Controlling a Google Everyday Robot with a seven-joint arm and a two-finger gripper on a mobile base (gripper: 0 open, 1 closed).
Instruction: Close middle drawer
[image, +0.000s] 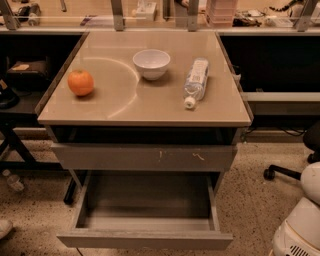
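The middle drawer (145, 239) is pulled far out at the bottom of the table. Its front is plain grey and its empty grey box interior (147, 200) shows. Above it sits a taller closed front (145, 157) with pale scratch marks. My gripper is out of view. Only the white shell of my arm (300, 225) shows at the lower right corner, to the right of the open drawer and apart from it.
On the tan tabletop (115, 105) lie an orange (80, 82), a white bowl (151, 63) and a water bottle on its side (196, 81). Dark desks stand on both sides. A chair base (285, 172) rests on the speckled floor at right.
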